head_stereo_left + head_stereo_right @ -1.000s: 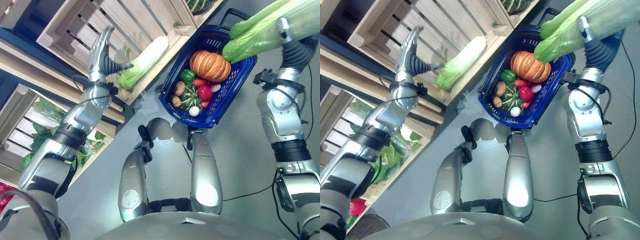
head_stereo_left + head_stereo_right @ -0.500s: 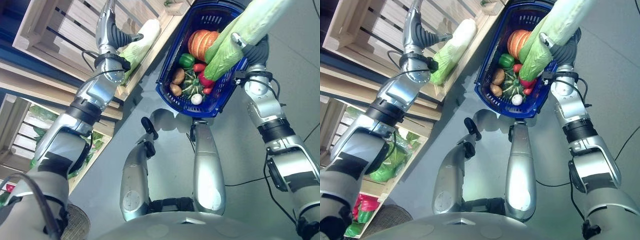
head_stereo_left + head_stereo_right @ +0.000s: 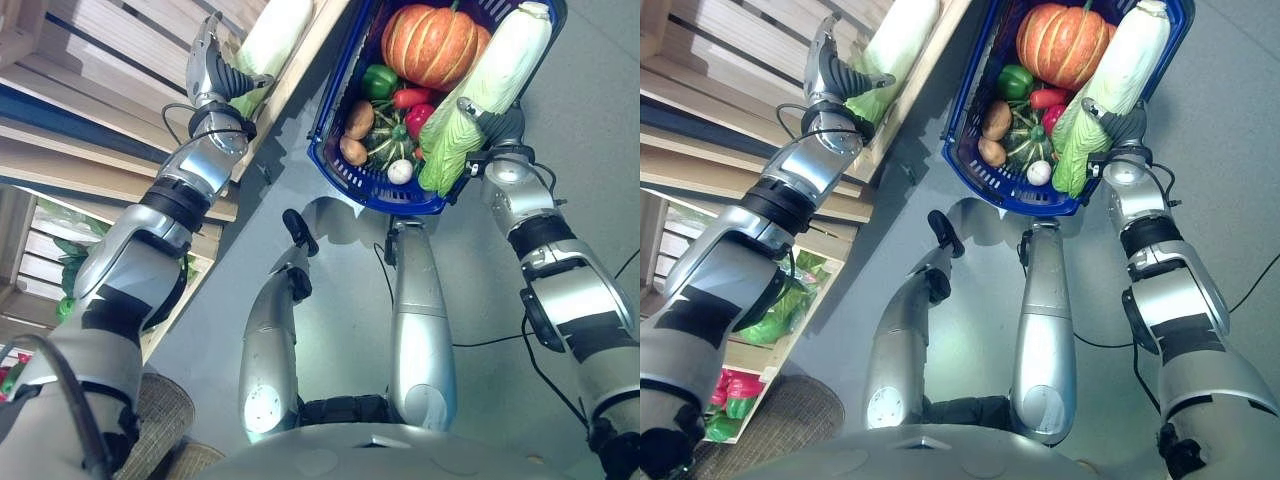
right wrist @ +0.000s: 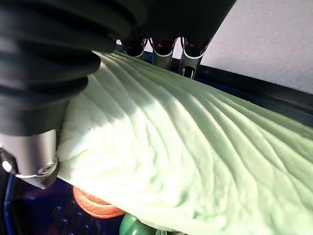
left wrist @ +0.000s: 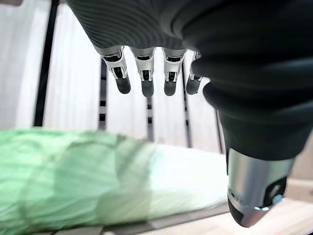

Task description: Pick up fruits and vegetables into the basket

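The long pale-green napa cabbage (image 3: 487, 90) lay along the right side of the blue plastic mesh basket (image 3: 352, 172) in the upper centre of the frame, its white stem end toward the top and its leafy end hanging over the basket's near rim. The right robot hand (image 3: 497, 122) was wrapped round the cabbage's lower half; in the right wrist view its fingers (image 4: 188, 61) and thumb curled against the ribbed leaves. Beside the cabbage in the basket were an orange ribbed pumpkin (image 3: 432, 44), a green bell pepper (image 3: 379, 81), a brown potato (image 3: 359, 119) and a small white round vegetable (image 3: 400, 171).

The left robot hand (image 3: 212, 66), at upper left, hovered above a second green-and-white napa cabbage (image 3: 268, 42) lying in a slatted wooden crate (image 3: 95, 50). Its fingers (image 5: 146, 81) were straight and spread, holding nothing.
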You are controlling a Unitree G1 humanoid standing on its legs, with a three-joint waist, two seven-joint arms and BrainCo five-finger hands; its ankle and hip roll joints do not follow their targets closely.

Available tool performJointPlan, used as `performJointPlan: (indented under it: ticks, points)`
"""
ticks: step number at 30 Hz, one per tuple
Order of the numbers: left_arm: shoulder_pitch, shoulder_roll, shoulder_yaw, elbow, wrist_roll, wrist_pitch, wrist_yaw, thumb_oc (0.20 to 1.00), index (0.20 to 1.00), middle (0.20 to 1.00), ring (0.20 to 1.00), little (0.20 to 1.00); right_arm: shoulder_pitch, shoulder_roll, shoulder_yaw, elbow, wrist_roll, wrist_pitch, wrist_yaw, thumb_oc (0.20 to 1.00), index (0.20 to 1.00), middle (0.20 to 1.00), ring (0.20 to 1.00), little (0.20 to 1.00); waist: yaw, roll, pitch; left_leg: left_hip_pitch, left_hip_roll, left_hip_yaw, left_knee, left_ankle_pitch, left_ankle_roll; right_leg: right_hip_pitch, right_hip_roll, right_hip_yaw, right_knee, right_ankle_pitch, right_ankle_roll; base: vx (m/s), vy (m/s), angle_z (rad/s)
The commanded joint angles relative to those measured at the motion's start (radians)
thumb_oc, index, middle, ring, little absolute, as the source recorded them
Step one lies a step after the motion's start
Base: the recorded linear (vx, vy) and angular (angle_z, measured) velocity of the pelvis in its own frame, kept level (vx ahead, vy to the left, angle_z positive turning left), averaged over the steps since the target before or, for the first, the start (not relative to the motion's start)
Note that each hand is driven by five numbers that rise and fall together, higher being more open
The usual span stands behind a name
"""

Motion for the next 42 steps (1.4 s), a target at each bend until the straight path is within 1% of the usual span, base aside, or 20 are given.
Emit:
performJointPlan:
  ticks: [1,5,7,9,11,12,13,15,17,18,20,23,25,26,28,30,33,35,38,42]
  points:
    - [-0.041,-0.020,0.045,0.055,-0.006,0.004,0.024,1.000,1.000,1.000,1.000,1.000,-0.036,-0.050,-0.014,0.070,0.061,-0.007,0.039,0.200,0.200,0.200,0.200,0.200,-0.016,0.123,-0.042,-0.101,0.027,-0.044,0.181,-0.130,-0.035,-0.002,0.053,0.002,0.008,-0.075,0.051,0.00,-0.014,0.06]
    - [-0.065,-0.010,0.044,0.098,-0.011,0.024,0.012,1.000,1.000,1.000,1.000,1.000,-0.047,-0.051,-0.013,0.106,0.081,0.002,0.089,0.200,0.200,0.200,0.200,0.200,-0.015,0.121,-0.042,-0.131,0.032,-0.048,0.198,-0.132,-0.033,-0.029,0.055,0.005,0.017,-0.073,0.051,-0.01,-0.023,0.05]
    - [-0.079,-0.002,0.045,0.138,-0.024,0.034,0.005,1.000,1.000,1.000,1.000,1.000,-0.061,-0.049,0.001,0.120,0.083,0.017,0.148,0.200,0.200,0.200,0.200,0.200,-0.013,0.117,-0.042,-0.155,0.035,-0.053,0.206,-0.130,-0.033,-0.049,0.057,0.009,0.020,-0.068,0.052,-0.02,-0.044,0.04]
    - [-0.090,0.005,0.044,0.154,-0.021,0.047,-0.004,1.000,1.000,1.000,1.000,1.000,-0.069,-0.050,0.013,0.123,0.073,0.021,0.185,0.200,0.200,0.200,0.200,0.200,-0.012,0.114,-0.042,-0.169,0.038,-0.056,0.214,-0.130,-0.033,-0.061,0.058,0.010,0.025,-0.066,0.053,-0.01,-0.044,0.02]
    - [-0.109,0.021,0.042,0.181,-0.013,0.059,-0.021,1.000,1.000,1.000,1.000,1.000,-0.081,-0.049,0.033,0.124,0.076,0.042,0.258,0.213,0.213,0.213,0.213,0.213,-0.009,0.107,-0.042,-0.189,0.042,-0.062,0.228,-0.131,-0.032,-0.075,0.058,0.010,0.028,-0.061,0.054,-0.01,-0.051,0.00]
    - [-0.114,0.025,0.042,0.188,-0.012,0.063,-0.025,1.000,1.000,1.000,1.000,1.000,-0.083,-0.047,0.038,0.126,0.064,0.046,0.257,0.529,0.529,0.529,0.529,0.529,-0.009,0.105,-0.042,-0.193,0.044,-0.063,0.230,-0.131,-0.033,-0.078,0.059,0.010,0.029,-0.060,0.055,-0.01,-0.043,0.00]
    - [-0.123,0.028,0.039,0.199,-0.018,0.071,-0.027,1.000,1.000,1.000,1.000,1.000,-0.088,-0.044,0.048,0.131,0.042,0.059,0.253,1.000,1.000,1.000,1.000,1.000,-0.008,0.103,-0.042,-0.200,0.046,-0.065,0.233,-0.131,-0.033,-0.083,0.060,0.011,0.029,-0.058,0.056,-0.01,-0.039,0.01]
    - [-0.133,0.032,0.039,0.219,-0.005,0.076,-0.027,1.000,1.000,1.000,1.000,1.000,-0.099,-0.046,0.067,0.138,0.032,0.066,0.266,1.000,1.000,1.000,1.000,1.000,-0.006,0.099,-0.042,-0.207,0.049,-0.066,0.235,-0.129,-0.033,-0.085,0.061,0.009,0.024,-0.053,0.057,-0.02,-0.052,0.02]
    - [-0.149,0.049,0.032,0.243,0.003,0.083,-0.028,1.000,1.000,1.000,1.000,1.000,-0.098,-0.047,0.087,0.114,0.003,0.032,0.252,1.000,1.000,1.000,1.000,1.000,-0.007,0.087,-0.042,-0.219,0.054,-0.070,0.235,-0.126,-0.034,-0.087,0.067,0.007,0.014,-0.045,0.058,-0.03,-0.066,0.00]
    - [-0.154,0.056,0.029,0.251,0.005,0.082,-0.032,1.000,1.000,1.000,1.000,1.000,-0.094,-0.050,0.095,0.093,0.007,0.026,0.245,1.000,1.000,1.000,1.000,1.000,-0.009,0.083,-0.042,-0.222,0.056,-0.071,0.235,-0.125,-0.034,-0.088,0.069,0.007,0.012,-0.043,0.059,-0.03,-0.059,-0.01]
    - [-0.169,0.073,0.025,0.270,0.000,0.097,-0.040,1.000,1.000,1.000,1.000,1.000,-0.063,-0.062,0.111,0.008,-0.002,0.005,0.222,1.000,1.000,1.000,1.000,1.000,-0.019,0.070,-0.042,-0.227,0.060,-0.071,0.233,-0.124,-0.037,-0.089,0.075,0.008,0.003,-0.037,0.061,0.00,0.000,0.00]
    - [-0.173,0.093,0.026,0.292,0.018,0.115,-0.037,1.000,1.000,1.000,1.000,1.000,0.011,-0.088,0.127,-0.170,0.004,0.002,0.162,1.000,1.000,1.000,1.000,1.000,-0.043,0.053,-0.042,-0.227,0.066,-0.064,0.220,-0.118,-0.044,-0.092,0.085,0.015,-0.011,-0.031,0.062,-0.01,0.021,-0.03]
    - [-0.168,0.122,0.021,0.300,0.027,0.137,-0.046,1.000,1.000,1.000,1.000,1.000,0.113,-0.123,0.118,-0.354,0.001,-0.020,0.127,1.000,1.000,1.000,1.000,1.000,-0.071,0.036,-0.042,-0.225,0.071,-0.057,0.212,-0.116,-0.050,-0.094,0.094,0.025,-0.021,-0.026,0.062,-0.01,0.053,-0.11]
    - [-0.165,0.126,0.022,0.302,0.027,0.139,-0.048,1.000,1.000,1.000,1.000,1.000,0.137,-0.128,0.110,-0.387,-0.002,-0.029,0.122,1.000,1.000,1.000,1.000,1.000,-0.076,0.033,-0.042,-0.224,0.072,-0.056,0.210,-0.115,-0.051,-0.093,0.096,0.027,-0.023,-0.025,0.062,0.00,0.053,-0.11]
    - [-0.151,0.144,0.035,0.314,0.040,0.146,-0.052,1.000,1.000,1.000,1.000,1.000,0.245,-0.140,0.071,-0.517,-0.044,-0.060,0.115,1.000,1.000,1.000,1.000,1.000,-0.101,0.018,-0.042,-0.222,0.074,-0.051,0.207,-0.117,-0.054,-0.093,0.103,0.036,-0.030,-0.023,0.064,0.01,0.038,-0.12]
    - [-0.129,0.163,0.054,0.321,0.061,0.160,-0.062,1.000,1.000,1.000,1.000,1.000,0.368,-0.141,0.027,-0.650,-0.115,-0.081,0.118,1.000,1.000,1.000,1.000,1.000,-0.131,0.002,-0.042,-0.214,0.079,-0.042,0.204,-0.119,-0.059,-0.093,0.110,0.048,-0.035,-0.021,0.066,0.02,0.067,-0.13]
    - [-0.095,0.184,0.084,0.329,0.086,0.156,-0.069,1.000,1.000,1.000,1.000,1.000,0.490,-0.144,-0.019,-0.762,-0.145,-0.100,0.152,1.000,1.000,1.000,1.000,1.000,-0.164,-0.016,-0.042,-0.207,0.087,-0.030,0.201,-0.120,-0.064,-0.093,0.119,0.060,-0.042,-0.017,0.067,0.03,0.061,-0.09]
    - [-0.083,0.190,0.095,0.337,0.098,0.160,-0.087,1.000,1.000,1.000,1.000,1.000,0.547,-0.144,-0.041,-0.803,-0.123,-0.106,0.185,1.000,1.000,1.000,1.000,1.000,-0.180,-0.025,-0.042,-0.199,0.090,-0.022,0.199,-0.121,-0.065,-0.091,0.123,0.067,-0.044,-0.016,0.067,0.02,0.045,-0.21]
    - [-0.068,0.198,0.102,0.366,0.118,0.169,-0.135,1.000,1.000,1.000,1.000,1.000,0.609,-0.131,-0.059,-0.845,-0.072,-0.097,0.245,1.000,1.000,1.000,1.000,1.000,-0.201,-0.037,-0.042,-0.192,0.095,-0.009,0.199,-0.123,-0.069,-0.087,0.130,0.075,-0.050,-0.014,0.068,0.02,0.032,-0.18]
    - [-0.052,0.194,0.101,0.423,0.100,0.169,-0.216,1.000,1.000,1.000,1.000,1.000,0.644,-0.122,-0.070,-0.869,-0.025,-0.063,0.283,1.000,1.000,1.000,1.000,1.000,-0.218,-0.046,-0.042,-0.179,0.101,0.005,0.197,-0.123,-0.071,-0.079,0.133,0.081,-0.056,-0.010,0.067,0.02,0.023,-0.19]
